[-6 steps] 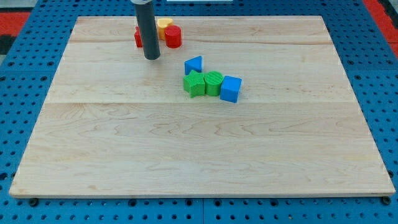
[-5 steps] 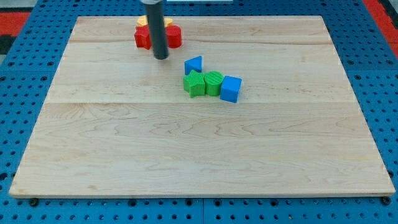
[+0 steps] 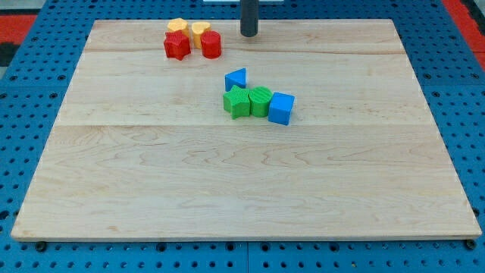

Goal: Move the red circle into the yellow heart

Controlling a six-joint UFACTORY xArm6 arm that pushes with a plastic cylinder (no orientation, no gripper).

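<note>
Two red blocks [image 3: 176, 45], two yellow [image 3: 176, 26], two green [image 3: 237, 101], two blue [image 3: 281, 108].

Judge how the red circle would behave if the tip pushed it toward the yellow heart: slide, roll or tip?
The red circle looks squat and stands flat, so it would probably slide, not roll or tip. It already seems to touch the yellow heart, so both may shift together. My tip stands apart at its right; an off-centre push would likely swing it aside.

On the wooden counter [image 3: 242, 189] a blue triangle [image 3: 236, 78] sits above two touching green blocks [image 3: 248, 101] and a blue cube [image 3: 281, 108]; a red star [image 3: 176, 45] and a yellow block [image 3: 177, 26] lie near the view's top.
</note>
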